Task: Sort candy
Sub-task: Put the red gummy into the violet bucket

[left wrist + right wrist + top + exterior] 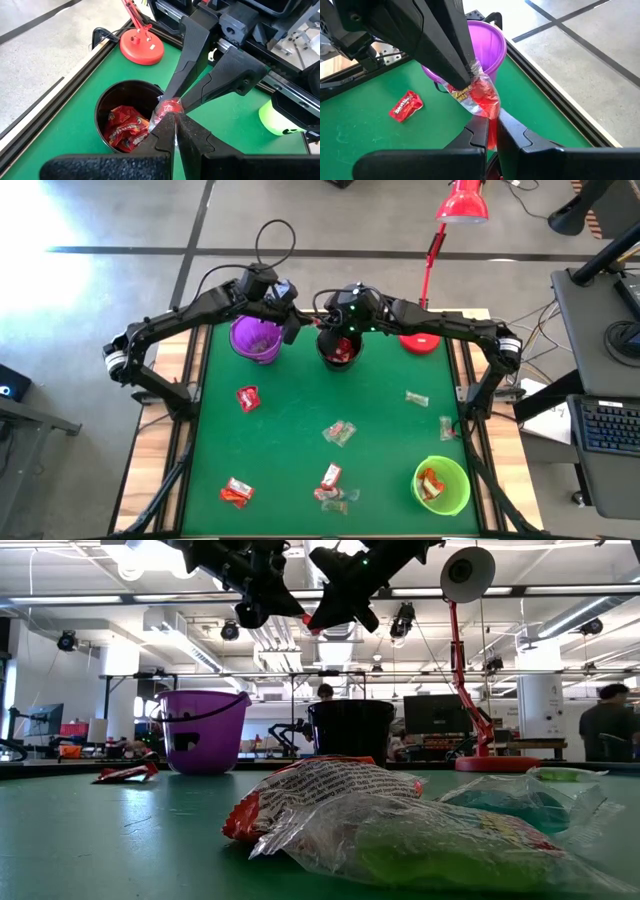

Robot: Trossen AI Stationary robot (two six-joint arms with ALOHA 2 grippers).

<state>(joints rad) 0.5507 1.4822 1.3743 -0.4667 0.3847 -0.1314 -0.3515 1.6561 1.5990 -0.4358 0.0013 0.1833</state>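
Between two tools (169, 111), one candy (169, 107).

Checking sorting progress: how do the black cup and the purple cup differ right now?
The black cup holds red-wrapped candy; the purple cup has some pale candy inside. Both grippers meet on a candy above the black cup, with the purple cup off to the side. Both stand upright at the far table edge.

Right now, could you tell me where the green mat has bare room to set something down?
The widest bare patch lies between the black cup and the green cup, left of the pale candy. Another lies below the purple cup, beside the red candy. Both grippers crowd the cups at the far edge.
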